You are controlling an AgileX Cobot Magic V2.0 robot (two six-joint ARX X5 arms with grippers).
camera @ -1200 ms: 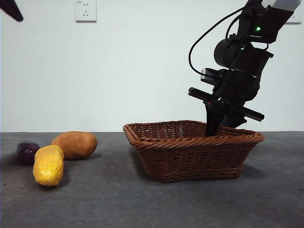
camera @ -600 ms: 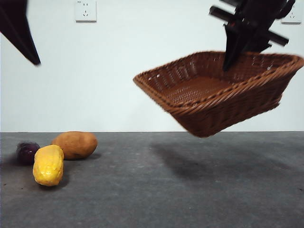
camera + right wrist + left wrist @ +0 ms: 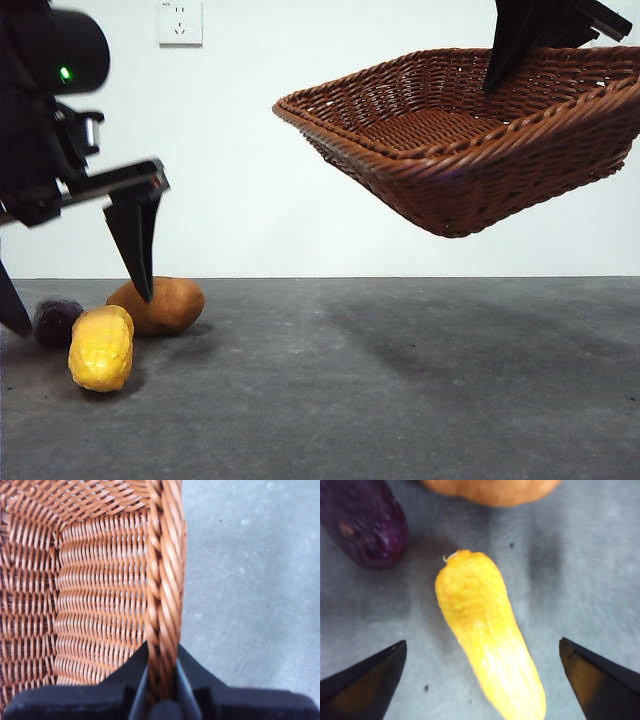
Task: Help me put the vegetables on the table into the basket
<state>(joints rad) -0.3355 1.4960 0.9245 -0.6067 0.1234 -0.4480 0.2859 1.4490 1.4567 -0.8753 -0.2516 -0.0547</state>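
While the wicker basket [image 3: 470, 140] hung tilted in the air, well above the table [image 3: 400, 390], you had nothing visible inside it: only bare weave showed in the front view and the right wrist view. Item: right gripper [image 3: 161, 680], jaws closed tight on the basket's braided rim [image 3: 164, 575], one jaw inside the wall, one outside. Item: corn cob [image 3: 101, 347], potato [image 3: 158, 304] and dark purple vegetable [image 3: 55, 321], all lying on the table at the front view's left side, the cob nearest the camera. Only your left wrist view showed the cob [image 3: 485, 635] lying lengthwise between the jaws, touching neither. Item: left gripper [image 3: 75, 305], jaws spread wide, hanging just above the three vegetables, holding nothing.
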